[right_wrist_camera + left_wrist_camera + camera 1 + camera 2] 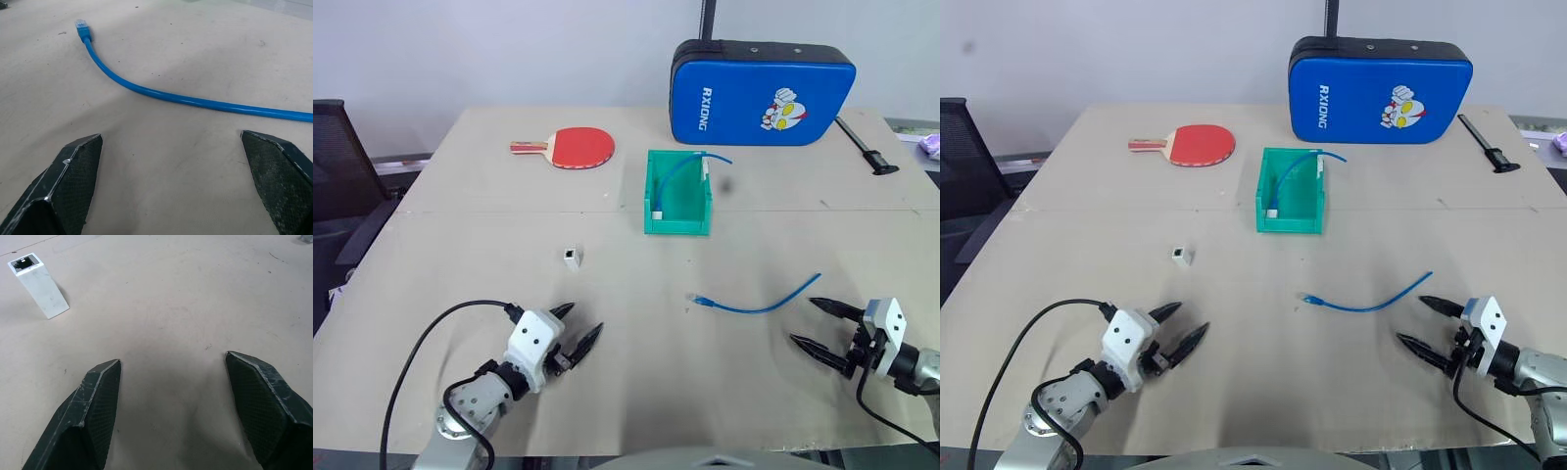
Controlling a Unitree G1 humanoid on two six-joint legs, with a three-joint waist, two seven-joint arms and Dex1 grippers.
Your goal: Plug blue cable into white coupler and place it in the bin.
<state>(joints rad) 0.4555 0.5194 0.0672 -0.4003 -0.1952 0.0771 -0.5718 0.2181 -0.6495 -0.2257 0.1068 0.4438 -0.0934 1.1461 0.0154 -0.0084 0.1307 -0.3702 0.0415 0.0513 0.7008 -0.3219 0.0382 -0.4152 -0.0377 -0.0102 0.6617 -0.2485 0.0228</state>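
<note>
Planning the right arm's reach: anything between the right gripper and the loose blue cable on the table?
Nothing visible. The right gripper, jaws open, faces the blue cable across bare table. The white coupler stands off toward the left gripper, and the bin sits farther back.

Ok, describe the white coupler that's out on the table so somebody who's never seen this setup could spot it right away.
Start at the green bin in the middle of the table. Toward the robot and to its left, a tiny white coupler stands alone on the bare surface, ahead of the left gripper. Unlike the white block inside the bin, which has a blue cable attached, this one has none.
</note>
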